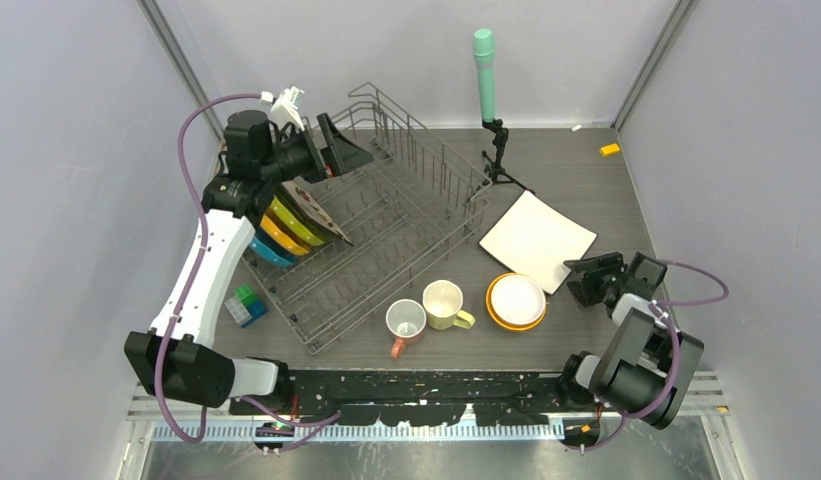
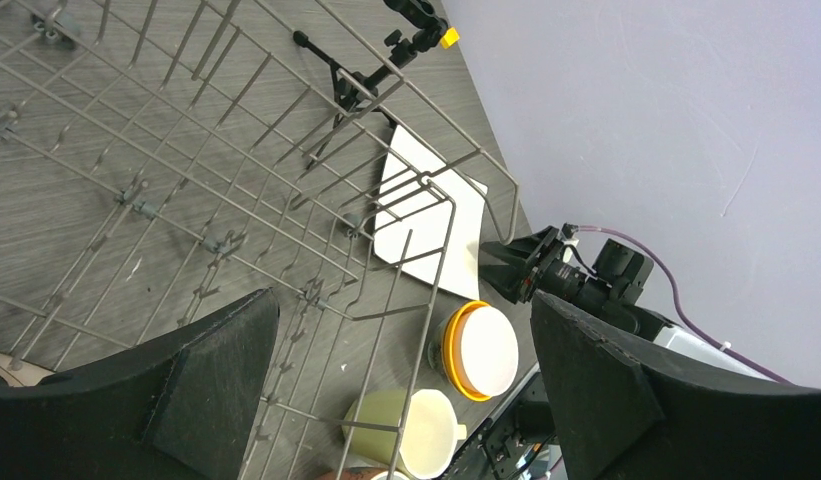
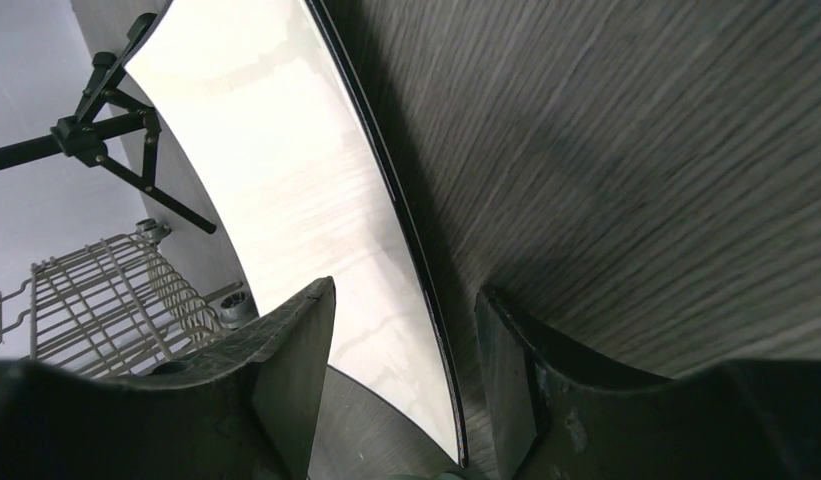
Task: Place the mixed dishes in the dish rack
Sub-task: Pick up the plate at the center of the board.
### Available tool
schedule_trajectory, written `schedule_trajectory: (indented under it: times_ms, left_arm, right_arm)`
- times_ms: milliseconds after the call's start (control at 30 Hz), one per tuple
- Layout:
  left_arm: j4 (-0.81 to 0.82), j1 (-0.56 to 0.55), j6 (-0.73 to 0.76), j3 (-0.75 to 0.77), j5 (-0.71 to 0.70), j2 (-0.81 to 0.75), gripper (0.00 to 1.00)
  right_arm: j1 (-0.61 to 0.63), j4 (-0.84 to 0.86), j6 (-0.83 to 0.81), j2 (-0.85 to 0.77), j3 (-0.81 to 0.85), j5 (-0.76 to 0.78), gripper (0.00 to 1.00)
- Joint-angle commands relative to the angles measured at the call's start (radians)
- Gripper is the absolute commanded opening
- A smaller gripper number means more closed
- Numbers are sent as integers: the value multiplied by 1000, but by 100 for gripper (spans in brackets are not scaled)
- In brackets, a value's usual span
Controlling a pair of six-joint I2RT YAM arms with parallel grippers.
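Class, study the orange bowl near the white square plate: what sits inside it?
A white bowl is nested inside the orange bowl; only the orange rim shows. Its floor is covered, so anything beneath the white bowl cannot be seen.

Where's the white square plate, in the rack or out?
Out. The white square plate lies flat on the table, right of the dish rack; right gripper straddles its edge, jaws apart.
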Motion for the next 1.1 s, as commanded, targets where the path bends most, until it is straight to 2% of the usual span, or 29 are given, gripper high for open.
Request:
schedule_trajectory:
  times_ms: [0,300,700,867,1067]
  left_arm:
    - [48,5,0,4,29,-5,100]
    - [48,5,-14,-5,29,-7,100]
    - [59,5,-32,-15,33,1,100]
    - [60,5,-30,-20,34,3,100]
    - [38,4,-16,-31,17,16,100]
  right_arm:
    - [-9,104,23,30,-42,-43,59]
    - [-9,264,87,115,-117,-88,55]
    - [-10,545,179,307,-165,-149,45]
    - [-10,639,196,392,-163,-182,32]
    - [-10,685,195,407,-164,-189,16]
